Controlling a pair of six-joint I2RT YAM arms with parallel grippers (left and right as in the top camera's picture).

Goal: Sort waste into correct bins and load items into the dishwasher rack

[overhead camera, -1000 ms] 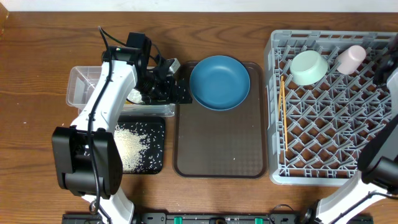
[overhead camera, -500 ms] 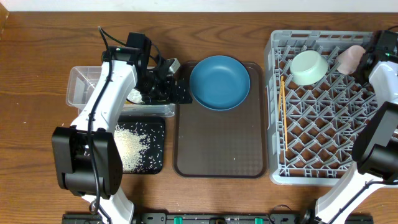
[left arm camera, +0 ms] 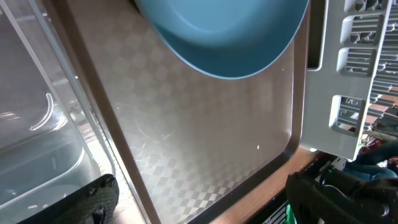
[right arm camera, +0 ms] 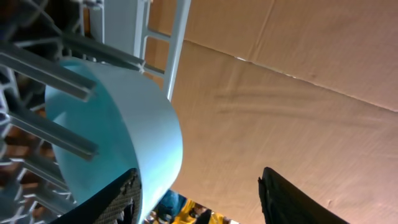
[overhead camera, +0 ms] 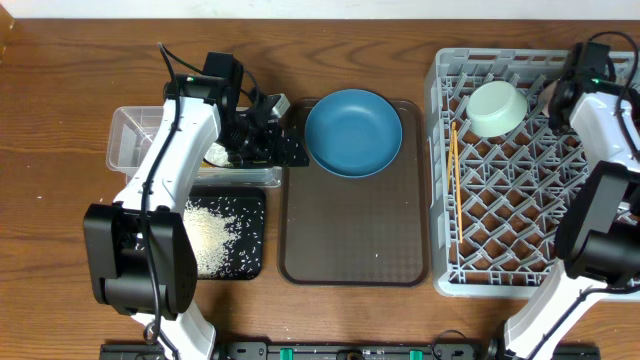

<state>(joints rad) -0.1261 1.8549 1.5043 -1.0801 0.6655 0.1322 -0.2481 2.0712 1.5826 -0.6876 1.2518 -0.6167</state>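
Overhead: dishwasher rack [overhead camera: 520, 230] at the right edge of the counter [overhead camera: 60, 200]. Mint bowl [overhead camera: 497, 108] in its far-left part, chopsticks [overhead camera: 454, 165] along its left wall. Blue plate-bowl [overhead camera: 352, 132] on the far end of the brown tray [overhead camera: 350, 230], mid-counter. Rice grains [overhead camera: 210, 235] in black tray [overhead camera: 252, 262]; clear tub [overhead camera: 135, 140] just behind it. Left tool [overhead camera: 262, 135] over the tub's right end. Right tool [overhead camera: 558, 95] at the rack's far-right corner.

Left wrist: left tool [left arm camera: 199, 183] spread wide, nothing between the fingers, brown tray below.

Right wrist: right tool [right arm camera: 199, 186] parted, gripping nothing; mint bowl just beside one finger.
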